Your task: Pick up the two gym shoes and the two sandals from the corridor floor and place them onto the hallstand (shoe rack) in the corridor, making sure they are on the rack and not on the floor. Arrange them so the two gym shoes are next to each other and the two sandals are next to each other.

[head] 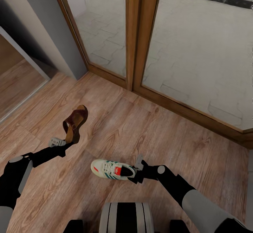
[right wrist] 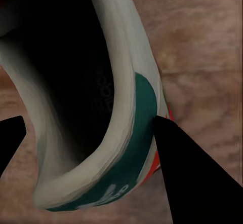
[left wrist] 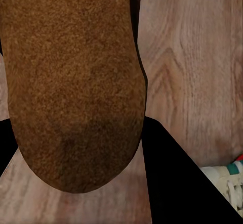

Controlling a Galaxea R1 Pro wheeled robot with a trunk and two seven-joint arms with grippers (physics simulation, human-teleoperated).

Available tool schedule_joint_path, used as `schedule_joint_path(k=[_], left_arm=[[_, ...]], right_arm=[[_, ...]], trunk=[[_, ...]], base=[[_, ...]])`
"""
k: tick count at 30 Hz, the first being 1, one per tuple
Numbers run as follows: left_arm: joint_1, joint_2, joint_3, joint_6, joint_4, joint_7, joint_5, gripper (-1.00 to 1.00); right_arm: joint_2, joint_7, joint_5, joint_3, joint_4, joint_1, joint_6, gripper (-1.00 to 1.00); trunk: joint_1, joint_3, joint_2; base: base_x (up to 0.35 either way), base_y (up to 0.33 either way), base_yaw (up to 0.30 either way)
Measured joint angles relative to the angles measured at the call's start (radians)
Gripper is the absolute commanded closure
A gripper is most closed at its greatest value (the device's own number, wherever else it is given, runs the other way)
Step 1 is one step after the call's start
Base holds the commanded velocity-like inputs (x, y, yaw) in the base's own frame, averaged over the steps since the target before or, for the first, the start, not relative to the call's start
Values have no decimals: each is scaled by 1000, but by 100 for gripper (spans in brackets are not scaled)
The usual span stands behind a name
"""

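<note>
My left gripper [head: 67,140] is shut on the heel end of a brown sandal [head: 75,120], which hangs tilted with its toe up over the wood plank floor [head: 158,134]. In the left wrist view the sandal's suede-like sole [left wrist: 71,82] sits between the black fingers [left wrist: 172,183]. My right gripper [head: 137,171] is shut on the heel of a white gym shoe [head: 111,168] with green stripes, which lies level. In the right wrist view one finger [right wrist: 197,173] presses the shoe's collar [right wrist: 129,133]. The hallstand, the second sandal and the second gym shoe are out of view.
Glass doors in brown wooden frames [head: 135,32] close the corridor ahead, with paving outside. A grey wall corner [head: 52,25] stands at the left, beside an opening to another wood-floored room [head: 17,82]. My own base [head: 124,217] shows at the bottom.
</note>
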Motion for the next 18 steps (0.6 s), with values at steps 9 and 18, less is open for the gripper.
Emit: schedule_joint_path(k=[9,18], left_arm=[[3,2,-2,-2,7,2,-9,100],[5,2,-1,-3,12,5,-10,100]], right_arm=[[3,0,-5,1,-6,0,-5,100],[9,1,-12,2,-8,0,-5,100]], trunk=[[-4,35,2],[-8,70,4]], base=[[0,0,0],[0,0,0]])
